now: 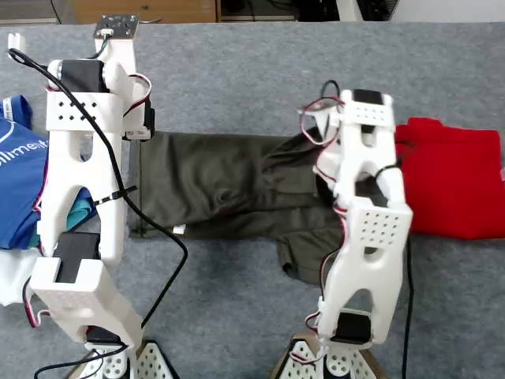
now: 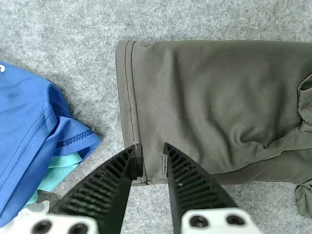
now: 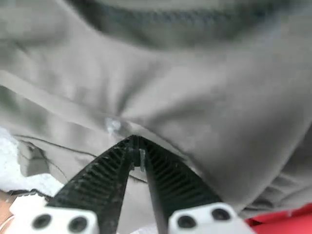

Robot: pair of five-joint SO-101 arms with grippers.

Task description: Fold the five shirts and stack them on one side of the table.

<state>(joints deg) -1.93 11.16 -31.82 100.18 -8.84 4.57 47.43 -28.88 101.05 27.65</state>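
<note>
An olive shirt [image 1: 221, 181] lies spread across the middle of the grey table [image 1: 237, 71], with one sleeve [image 1: 304, 253] hanging toward the front. At its left hem corner my left gripper [image 2: 152, 158] is open, its fingertips [image 2: 127, 163] hovering well above the olive shirt [image 2: 209, 97]. My right gripper [image 3: 136, 148] is shut on a pinch of olive shirt fabric [image 3: 195, 87] near the shirt's right end. A folded red shirt [image 1: 454, 178] lies at the right side of the table, just beyond the right arm.
A blue shirt [image 1: 20, 174] lies on a teal one [image 2: 61, 168] in a loose pile at the table's left edge, with white cloth [image 1: 12, 276] below it. Bare grey surface runs along the back and front middle. A black cable [image 1: 150, 221] crosses the olive shirt's left part.
</note>
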